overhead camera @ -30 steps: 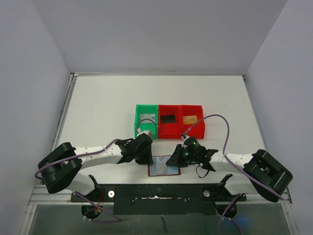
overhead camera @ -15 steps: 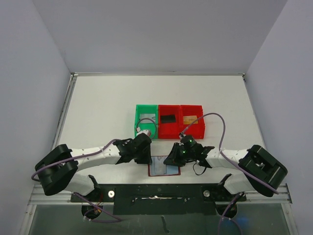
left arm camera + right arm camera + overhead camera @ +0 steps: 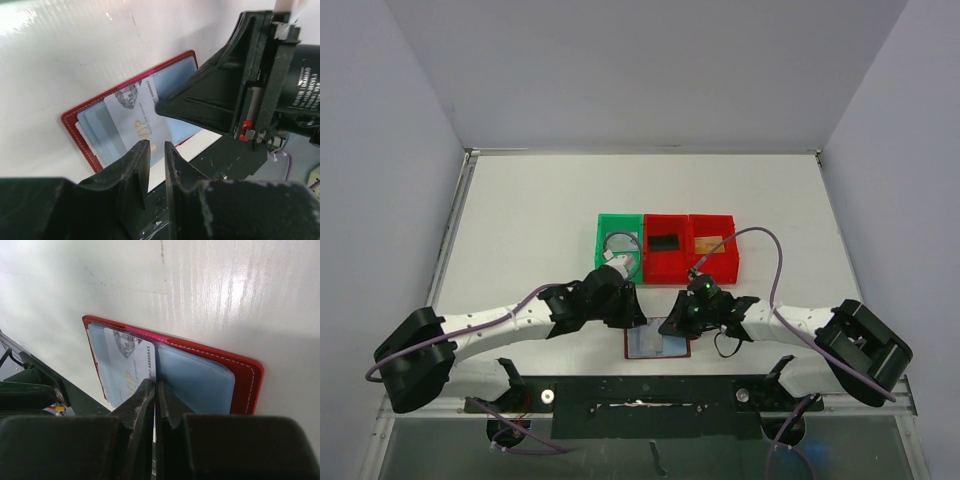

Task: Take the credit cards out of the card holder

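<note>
Card holder (image 3: 200,382) lies open and flat on the white table (image 3: 540,220), at the near edge between the two arms, red border up and pale blue-grey pockets showing. A silver-grey card (image 3: 131,112) with gold lettering lies on the holder's left half, partly out of its pocket and slightly skewed to the holder's edges. Right gripper (image 3: 154,387) is down over the holder with its fingers (image 3: 142,400) pressed together, tips at the card's edge by the centre fold; contact looks likely but the tips hide it. Left gripper (image 3: 156,150) is raised over the far edge of the holder, close to the right gripper. Its fingers (image 3: 137,160) are a narrow gap apart, tips above the card and not touching it. Three bins stand in a row further back on the table, side by side and touching: green bin (image 3: 602,245) on the left, middle red bin (image 3: 666,265), right red bin (image 3: 715,268). A black card (image 3: 665,242) lies flat in the middle red bin and a gold-orange card (image 3: 708,243) in the right red bin. The green bin's contents are partly hidden by the left arm's cable.
</note>
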Available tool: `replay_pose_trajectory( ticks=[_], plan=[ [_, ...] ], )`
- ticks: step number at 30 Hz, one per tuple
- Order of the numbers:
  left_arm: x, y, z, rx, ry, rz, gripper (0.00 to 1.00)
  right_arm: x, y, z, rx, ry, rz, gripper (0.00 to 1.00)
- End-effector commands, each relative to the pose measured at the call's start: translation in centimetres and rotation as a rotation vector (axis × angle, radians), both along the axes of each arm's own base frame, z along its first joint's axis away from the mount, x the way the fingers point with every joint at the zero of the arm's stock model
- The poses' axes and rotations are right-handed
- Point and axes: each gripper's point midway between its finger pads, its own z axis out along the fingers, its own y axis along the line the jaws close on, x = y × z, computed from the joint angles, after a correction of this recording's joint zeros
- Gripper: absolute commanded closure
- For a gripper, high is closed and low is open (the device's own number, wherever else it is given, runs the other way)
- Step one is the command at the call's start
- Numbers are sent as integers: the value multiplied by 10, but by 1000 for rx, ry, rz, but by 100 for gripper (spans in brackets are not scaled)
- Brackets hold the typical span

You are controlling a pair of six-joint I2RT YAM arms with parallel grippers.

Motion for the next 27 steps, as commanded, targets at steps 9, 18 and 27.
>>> replay_pose_trajectory(
  ticks=[9, 18, 27],
  plan=[
    [-7, -14, -37, 131, 27, -122, 96, 7, 3, 13, 19, -51, 10, 100],
    [-6, 6, -57, 258, 47, -82, 100, 7, -4, 16, 55, -34, -33, 100],
    [-10, -6, -53, 198, 47, -128, 100, 8, 6, 21, 137, -31, -14, 93]
  ],
)
